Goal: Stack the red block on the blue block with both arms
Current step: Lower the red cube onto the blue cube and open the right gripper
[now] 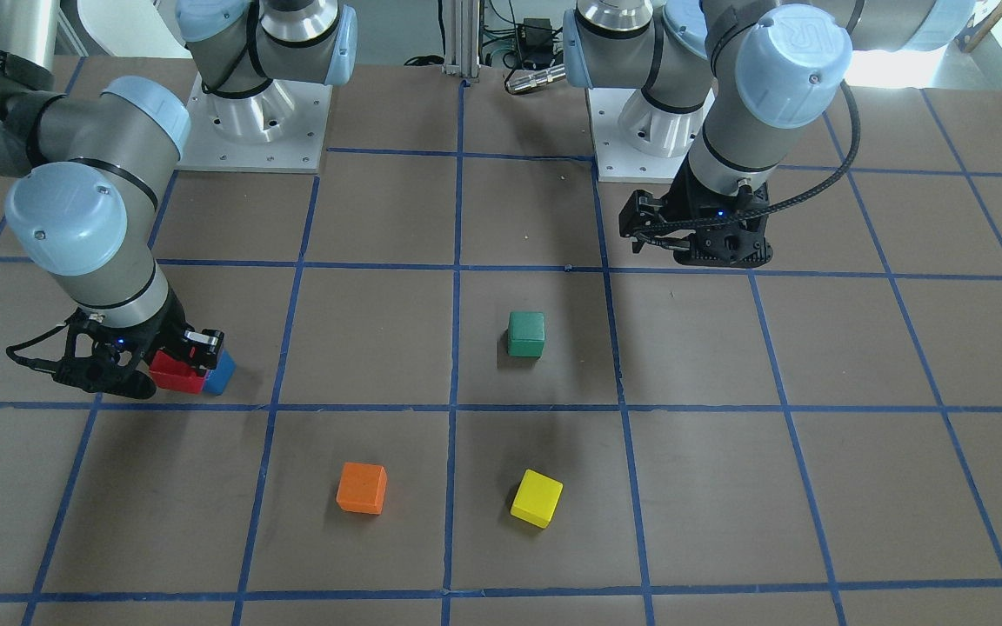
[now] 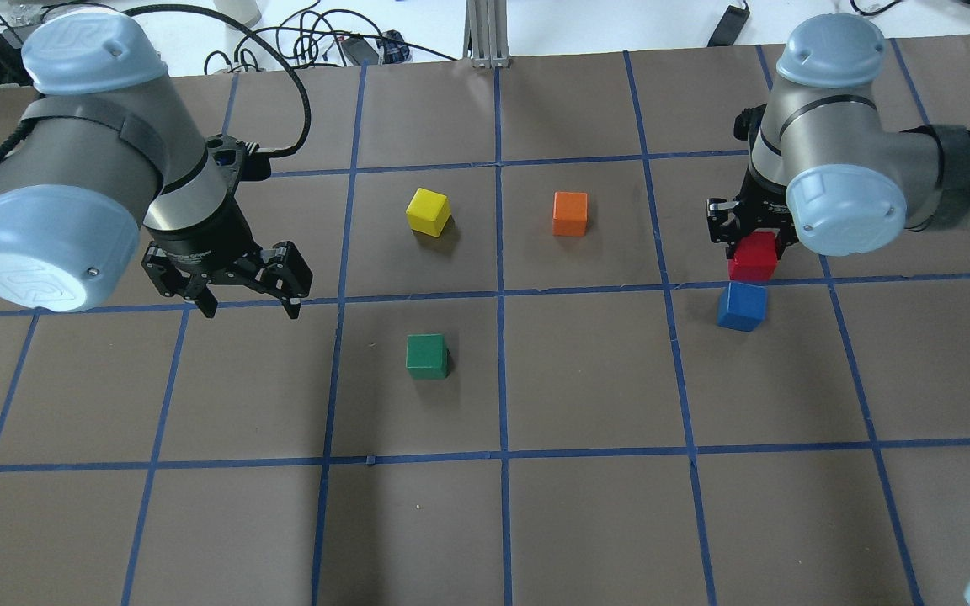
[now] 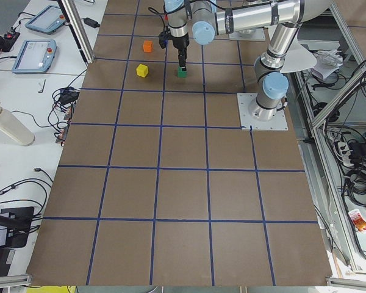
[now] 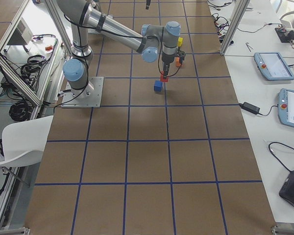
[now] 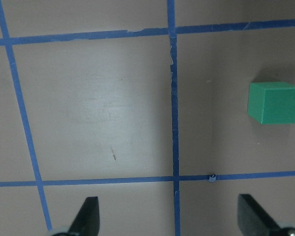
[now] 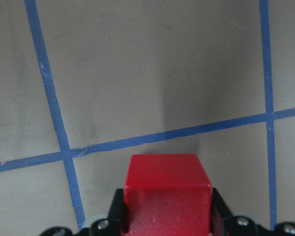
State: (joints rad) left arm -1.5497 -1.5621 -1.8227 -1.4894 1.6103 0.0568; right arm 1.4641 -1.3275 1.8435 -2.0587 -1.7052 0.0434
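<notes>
My right gripper [image 2: 753,246] is shut on the red block [image 2: 753,259] and holds it low over the table. The wrist view shows the red block [image 6: 167,189] clamped between the black fingers. The blue block [image 2: 742,305] sits on the table just beside the red one, on the side nearer the robot's base, and they are not stacked. Both also show in the front view, the red block [image 1: 176,374] next to the blue block [image 1: 222,375]. My left gripper [image 2: 249,296] is open and empty, hovering above the table near a green block [image 2: 427,355].
A green block [image 1: 525,335] sits mid-table and shows in the left wrist view [image 5: 274,102]. An orange block [image 2: 570,213] and a yellow block [image 2: 429,211] lie farther out. Blue tape lines grid the brown table [image 2: 586,379].
</notes>
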